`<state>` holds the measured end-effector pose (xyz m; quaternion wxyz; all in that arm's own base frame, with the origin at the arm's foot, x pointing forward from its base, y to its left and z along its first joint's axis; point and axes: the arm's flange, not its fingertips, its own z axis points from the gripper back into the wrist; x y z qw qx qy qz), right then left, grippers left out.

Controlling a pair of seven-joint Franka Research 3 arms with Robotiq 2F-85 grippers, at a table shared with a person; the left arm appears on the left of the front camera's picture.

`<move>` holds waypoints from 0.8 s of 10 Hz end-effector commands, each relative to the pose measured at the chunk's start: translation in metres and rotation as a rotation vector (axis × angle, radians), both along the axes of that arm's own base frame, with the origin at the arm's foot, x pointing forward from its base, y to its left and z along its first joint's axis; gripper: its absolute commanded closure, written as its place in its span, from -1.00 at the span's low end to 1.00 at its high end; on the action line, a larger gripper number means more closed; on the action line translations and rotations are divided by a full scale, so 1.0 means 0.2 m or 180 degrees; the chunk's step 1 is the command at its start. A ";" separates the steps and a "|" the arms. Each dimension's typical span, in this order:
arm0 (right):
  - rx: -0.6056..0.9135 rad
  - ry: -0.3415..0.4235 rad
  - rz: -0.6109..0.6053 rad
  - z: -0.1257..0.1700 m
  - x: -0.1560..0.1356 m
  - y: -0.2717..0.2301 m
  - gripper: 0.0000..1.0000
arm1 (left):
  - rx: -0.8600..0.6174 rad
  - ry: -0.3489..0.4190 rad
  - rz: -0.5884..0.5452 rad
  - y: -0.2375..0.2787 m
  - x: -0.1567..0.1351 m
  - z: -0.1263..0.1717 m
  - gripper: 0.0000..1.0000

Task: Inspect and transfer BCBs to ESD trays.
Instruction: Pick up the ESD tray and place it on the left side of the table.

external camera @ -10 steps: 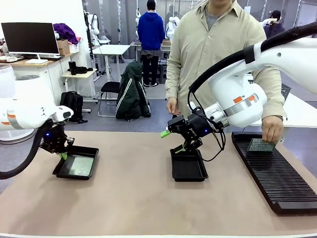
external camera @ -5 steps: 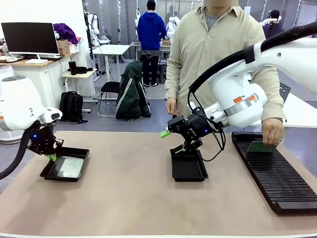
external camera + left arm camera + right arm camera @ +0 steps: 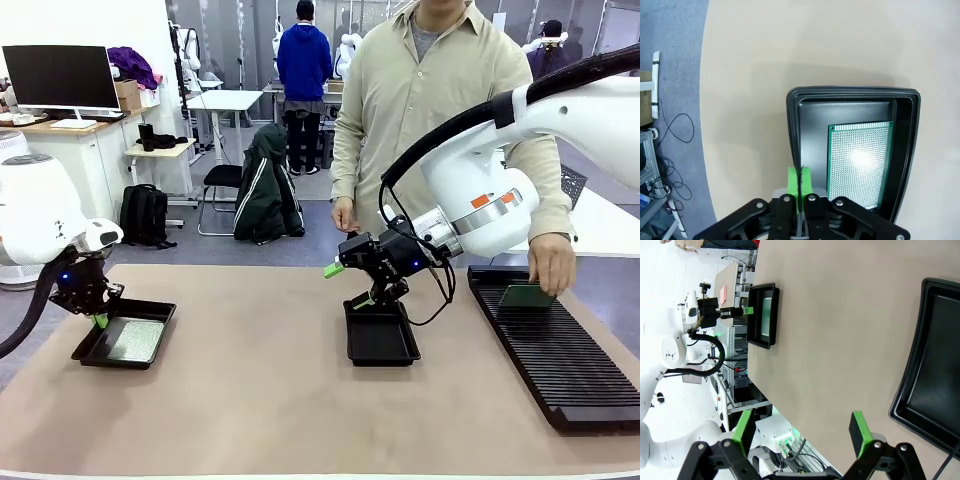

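BCB (image 3: 128, 342) in left tray (image 3: 163, 336), rack (image 3: 560, 360) far right

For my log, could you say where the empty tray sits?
Front view: the empty tray lies mid-table beneath the right gripper, left of the ribbed rack.

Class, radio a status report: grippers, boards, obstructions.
Left gripper shut on left tray rim, BCB inside. Right gripper open near empty middle tray. Person's hand holds another BCB at rack.
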<state>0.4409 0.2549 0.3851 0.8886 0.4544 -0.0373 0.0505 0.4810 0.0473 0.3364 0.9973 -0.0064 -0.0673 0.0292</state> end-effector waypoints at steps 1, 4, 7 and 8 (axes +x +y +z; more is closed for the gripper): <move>-0.0001 -0.0001 -0.0003 0.00 0.00 0.00 -1.00 | -0.0038 -0.0010 0.0033 0.00 0.00 0.00 1.00; -0.0001 -0.0001 -0.0003 0.00 0.00 0.00 -1.00 | 0.0012 -0.0018 -0.0014 -0.01 0.00 0.00 -0.25; -0.0001 -0.0001 -0.0003 0.00 0.00 0.00 -1.00 | 0.0032 0.0009 -0.0004 -0.01 0.00 0.00 -0.55; -0.0001 -0.0001 -0.0003 0.00 0.00 0.00 -1.00 | 0.0033 0.0013 0.0001 -0.01 0.00 0.01 -1.00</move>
